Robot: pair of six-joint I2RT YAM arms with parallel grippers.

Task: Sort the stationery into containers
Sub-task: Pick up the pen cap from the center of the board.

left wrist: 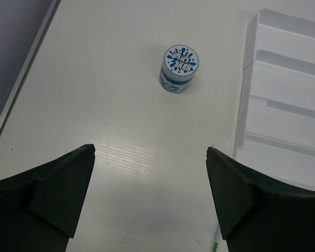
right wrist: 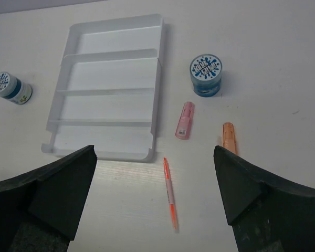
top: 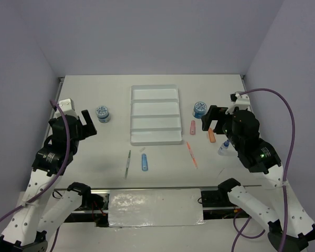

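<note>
The left gripper is hanging wide open above the table, gripping nothing and touching nothing. The left tub is standing upright ahead of it, well short of the fingers.

Going rightward, the white tray is showing all four compartments empty, so I judge that the sorting is only beginning. Every piece is lying outside the tray:
- the grey-green pen and the blue stick in front of it
- the orange pen, the pink stick and the right tub beside its right edge
- the orange stick and the white-blue tube further right

The right gripper is likewise gaping fully, carrying nothing, and hovering over the pink and orange sticks.
</note>
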